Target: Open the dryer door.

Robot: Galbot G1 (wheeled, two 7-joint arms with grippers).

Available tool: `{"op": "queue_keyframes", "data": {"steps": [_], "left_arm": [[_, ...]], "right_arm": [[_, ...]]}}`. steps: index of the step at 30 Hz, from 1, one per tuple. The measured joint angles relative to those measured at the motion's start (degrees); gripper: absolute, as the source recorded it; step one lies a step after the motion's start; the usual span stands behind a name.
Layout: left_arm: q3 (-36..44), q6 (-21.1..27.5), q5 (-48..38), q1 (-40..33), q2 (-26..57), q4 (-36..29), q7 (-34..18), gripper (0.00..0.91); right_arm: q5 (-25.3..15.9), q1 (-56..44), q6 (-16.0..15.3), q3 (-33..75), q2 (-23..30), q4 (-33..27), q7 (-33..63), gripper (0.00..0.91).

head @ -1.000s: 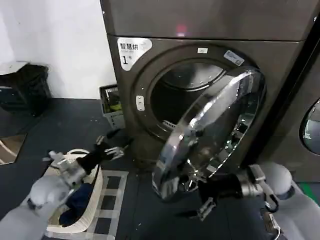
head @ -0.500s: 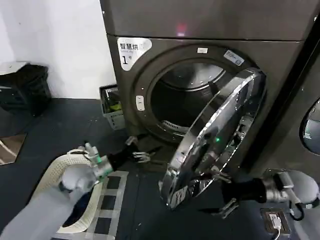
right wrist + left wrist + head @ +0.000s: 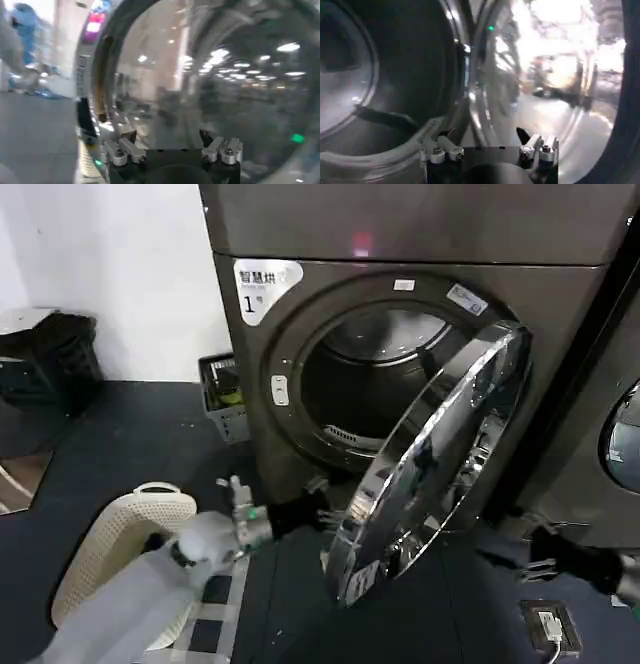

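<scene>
The dryer [image 3: 300,374], dark grey-brown with a white "1" sticker, has its drum opening uncovered. The dryer door [image 3: 455,434], a chrome ring around dark glass, stands swung far out on its right-hand hinge. My left gripper [image 3: 322,504] is low at the door's free edge, between the door and the dryer front. In the left wrist view the left gripper [image 3: 485,135] is open, the door's chrome rim [image 3: 480,95] just ahead of it. My right gripper [image 3: 538,550] hangs open, low and to the right of the door, apart from it. The right gripper [image 3: 167,136] faces the door glass [image 3: 210,80].
A white laundry basket [image 3: 115,549] sits on the dark floor at lower left. A small crate [image 3: 222,392] stands by the dryer's left side and a black bin [image 3: 50,359] by the wall. The neighbouring machine's round door [image 3: 622,439] is at the right edge.
My left arm has reached rightwards across the floor to the door's lower edge. My right gripper has drawn back to the right, off the door. The door has swung a little wider.
</scene>
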Motion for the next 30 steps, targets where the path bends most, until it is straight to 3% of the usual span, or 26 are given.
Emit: {"op": "queue_keyframes", "data": {"steps": [6, 11, 14, 22, 26, 30], "left_arm": [[4.2, 0.0, 0.3, -1.8, -1.7, -0.2, 0.5, 0.907], [7.6, -0.5, -0.2, -3.6, -3.1, -0.4, 0.5, 0.907], [9.6, -1.0, -0.5, -5.0, -3.8, -1.0, 0.5, 0.907], [16.2, -1.9, -1.2, -10.1, -8.5, 2.1, -1.9, 0.907], [19.6, -2.3, -2.0, -13.1, -13.0, 5.2, -2.6, 0.907], [22.8, -2.4, -3.2, -15.9, -17.8, 8.8, -3.8, 0.907]], "right_arm": [[-4.1, -2.5, -1.3, 12.9, 3.9, 2.2, 7.2, 0.907], [-4.1, -4.5, 0.1, 21.9, 7.7, 4.2, 17.3, 0.907], [-1.9, -6.1, 0.6, 25.7, 9.5, 6.1, 27.7, 0.907], [-3.7, -7.0, -4.7, 33.6, 10.2, 10.6, 52.9, 0.907], [-8.0, -7.6, -8.8, 37.4, 10.2, 11.3, 60.1, 0.907], [-9.3, -7.5, -12.5, 41.2, 10.0, 10.9, 65.1, 0.907]]}}
